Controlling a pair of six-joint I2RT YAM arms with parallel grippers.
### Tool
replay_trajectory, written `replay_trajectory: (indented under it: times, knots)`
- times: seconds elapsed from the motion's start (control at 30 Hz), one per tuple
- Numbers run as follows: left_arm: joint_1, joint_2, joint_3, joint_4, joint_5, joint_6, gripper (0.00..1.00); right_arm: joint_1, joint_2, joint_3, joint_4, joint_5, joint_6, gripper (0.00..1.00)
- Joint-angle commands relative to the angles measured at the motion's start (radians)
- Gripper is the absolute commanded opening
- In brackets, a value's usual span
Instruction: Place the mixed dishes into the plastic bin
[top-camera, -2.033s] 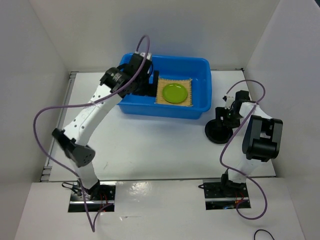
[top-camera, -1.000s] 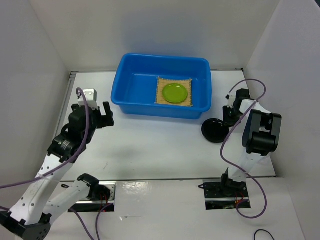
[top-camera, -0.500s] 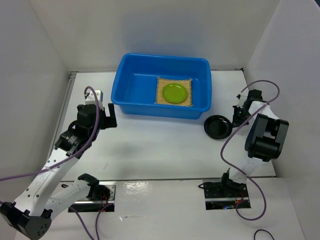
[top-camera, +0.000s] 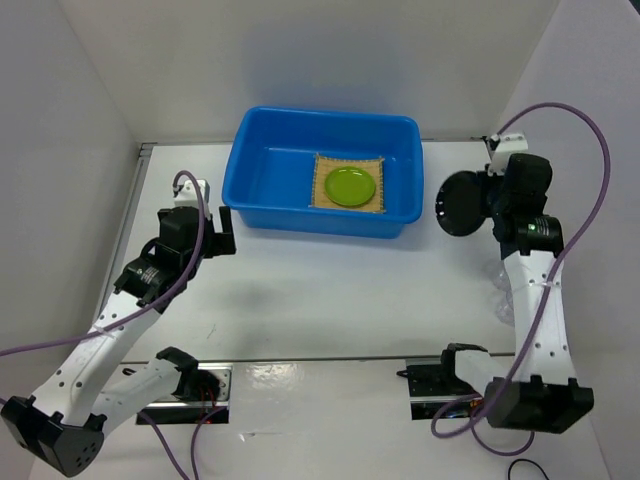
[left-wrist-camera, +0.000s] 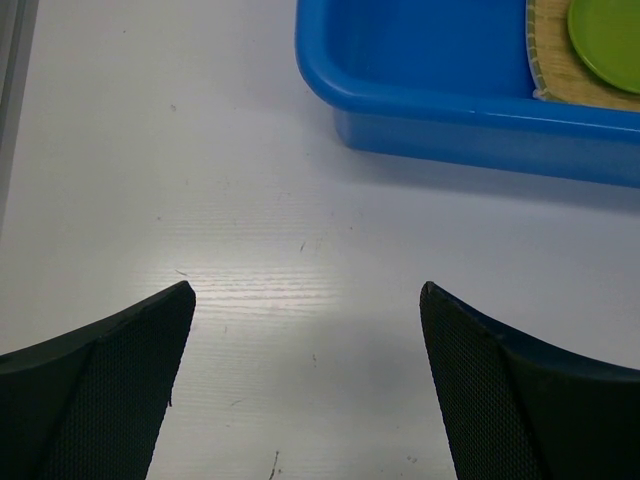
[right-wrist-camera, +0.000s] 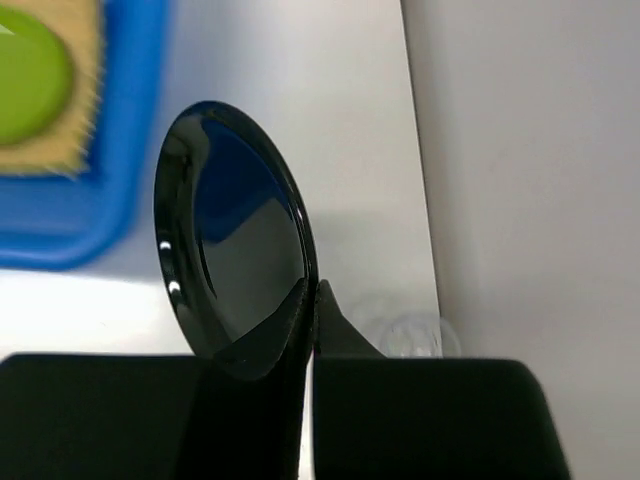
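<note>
Jaws of the right gripper (right-wrist-camera: 311, 310) are closed on the black dish (right-wrist-camera: 235, 230), held on edge at centre right beside the blue bin (top-camera: 325, 222); the left gripper (left-wrist-camera: 307, 290) is spread wide, empty

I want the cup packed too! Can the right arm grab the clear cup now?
Probably not yet: the right gripper is shut on the black dish; the clear cup stands uncovered nearby.

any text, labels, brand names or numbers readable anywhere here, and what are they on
None: no words, numbers or signs can be read in any view. The blue bin, bamboo mat, green plate and black dish all appear plain and unmarked.
</note>
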Motion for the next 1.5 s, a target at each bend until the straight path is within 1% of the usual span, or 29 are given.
replay_trajectory:
  times: [0.0, 0.07, 0.1, 0.17, 0.2, 0.27, 0.3, 0.33, 0.37, 0.4, 0.43, 0.47, 0.5, 0.53, 0.6, 0.63, 0.67, 0.7, 0.73, 0.9, 0.97, 1.03, 1.17, 1.3, 1.47]
  knots:
    - [-0.002, -0.004, 0.012, 0.032, -0.013, -0.024, 0.99, 0.117, -0.039, 0.113, 0.002, 0.172, 0.034, 0.0]
    - [-0.002, 0.005, 0.012, 0.032, -0.013, -0.024, 0.99, 0.128, -0.014, 0.169, 0.002, 0.187, 0.034, 0.0]
    - [-0.002, 0.005, 0.012, 0.032, -0.013, -0.024, 0.99, 0.138, 0.021, 0.231, -0.012, 0.176, 0.034, 0.0]
    - [-0.002, 0.016, 0.012, 0.032, -0.013, -0.024, 0.99, 0.156, 0.066, 0.294, -0.024, 0.131, 0.043, 0.0]
    - [-0.002, 0.016, 0.012, 0.032, -0.013, -0.024, 0.99, 0.167, 0.119, 0.355, -0.033, 0.116, 0.052, 0.0]
    - [-0.002, 0.027, 0.012, 0.032, -0.013, -0.024, 0.99, 0.185, 0.187, 0.429, -0.047, 0.021, 0.063, 0.0]
    - [-0.002, 0.036, 0.012, 0.032, -0.013, -0.024, 0.99, 0.199, 0.261, 0.504, -0.058, -0.023, 0.063, 0.0]
    - [-0.002, 0.036, 0.012, 0.032, -0.022, -0.024, 0.99, 0.199, 0.305, 0.543, -0.071, -0.071, 0.09, 0.0]
    - [-0.002, 0.036, 0.012, 0.032, -0.022, -0.024, 0.99, 0.21, 0.351, 0.625, -0.081, -0.179, 0.101, 0.0]
    - [-0.002, 0.047, 0.012, 0.032, -0.022, -0.024, 0.99, 0.21, 0.4, 0.666, -0.09, -0.241, 0.101, 0.0]
    - [-0.002, 0.047, 0.012, 0.032, -0.033, -0.024, 0.99, 0.22, 0.493, 0.704, -0.102, -0.296, 0.113, 0.0]
    - [-0.002, 0.056, 0.012, 0.032, -0.033, -0.024, 0.99, 0.23, 0.539, 0.773, -0.102, -0.341, 0.114, 0.0]
    - [-0.002, 0.056, 0.012, 0.032, -0.045, -0.024, 0.99, 0.251, 0.582, 0.805, -0.102, -0.341, 0.114, 0.0]
    - [-0.002, 0.056, 0.012, 0.032, -0.045, -0.024, 0.99, 0.251, 0.671, 0.839, -0.102, -0.341, 0.114, 0.0]
    - [-0.002, 0.077, 0.012, 0.023, -0.045, -0.024, 0.99, 0.251, 0.76, 0.946, -0.114, -0.37, 0.114, 0.0]
    - [-0.002, 0.091, 0.012, 0.023, -0.057, -0.033, 0.99, 0.263, 0.852, 0.982, -0.115, -0.381, 0.114, 0.0]
    - [-0.002, 0.1, 0.012, 0.023, -0.068, -0.033, 0.99, 0.263, 0.894, 1.046, -0.133, -0.408, 0.098, 0.0]
    - [-0.002, 0.117, 0.012, 0.023, -0.068, -0.033, 0.99, 0.274, 0.932, 1.074, -0.15, -0.424, 0.098, 0.0]
    - [-0.002, 0.128, 0.012, 0.023, -0.08, -0.033, 0.99, 0.291, 1.007, 1.123, -0.167, -0.433, 0.086, 0.0]
    - [-0.002, 0.175, 0.021, 0.014, -0.111, -0.043, 0.99, 0.38, 1.19, 1.265, -0.2, -0.404, 0.055, 0.0]
    - [-0.002, 0.175, 0.021, 0.014, -0.12, -0.043, 0.99, 0.394, 1.263, 1.322, -0.21, -0.404, 0.055, 0.0]
    - [-0.002, 0.195, 0.021, 0.014, -0.12, -0.043, 0.99, 0.404, 1.304, 1.361, -0.22, -0.404, 0.055, 0.0]
    - [-0.002, 0.226, 0.021, 0.014, -0.129, -0.043, 0.99, 0.405, 1.417, 1.413, -0.239, -0.386, 0.055, 0.0]
    - [-0.002, 0.238, 0.03, 0.014, -0.129, -0.052, 0.99, 0.405, 1.466, 1.465, -0.25, -0.376, 0.046, 0.0]
    - [-0.002, 0.238, 0.03, 0.014, -0.129, -0.052, 0.99, 0.414, 1.485, 1.474, -0.239, -0.304, 0.035, 0.0]
